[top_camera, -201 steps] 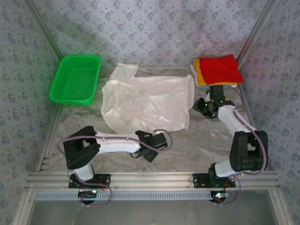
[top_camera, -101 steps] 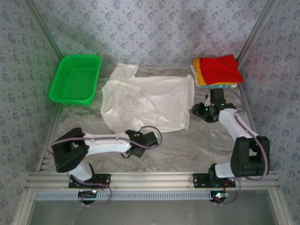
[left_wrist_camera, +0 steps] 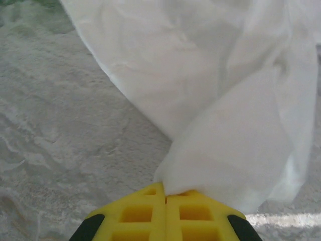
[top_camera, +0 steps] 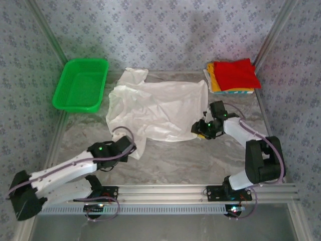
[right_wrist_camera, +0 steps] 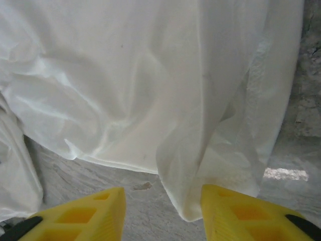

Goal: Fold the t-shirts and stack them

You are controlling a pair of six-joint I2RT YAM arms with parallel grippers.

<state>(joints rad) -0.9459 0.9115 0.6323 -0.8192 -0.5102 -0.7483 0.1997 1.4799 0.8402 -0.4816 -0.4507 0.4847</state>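
- The white t-shirt [top_camera: 155,108] lies crumpled and unfolded at the middle of the marble table [top_camera: 200,155]. It is thin and creased, and no print shows on the upper side. One sleeve is bunched toward 12 o'clock.
- Its 7 o'clock corner is drawn out into a narrow tail toward the left gripper [top_camera: 131,149]. In the left wrist view the cloth [left_wrist_camera: 210,100] rises off the table in a taut, tented fold.
- The left gripper [left_wrist_camera: 165,193] has its yellow fingertips pressed together, pinching that corner.
- The right gripper [top_camera: 198,129] sits at the shirt's 4 o'clock edge. In the right wrist view its fingers stand apart [right_wrist_camera: 163,201], with the hem [right_wrist_camera: 200,191] hanging down just beside the right-hand finger, not clamped.
- The folded t-shirts [top_camera: 233,75] are stacked at 1 o'clock in the far right corner, red on top of yellow-orange, apart from the white shirt.
- The green mesh basket [top_camera: 80,84] sits at 10 o'clock, just beside the shirt's left edge.
- Bare table runs along 6 o'clock between the arm bases, and at 8 o'clock.
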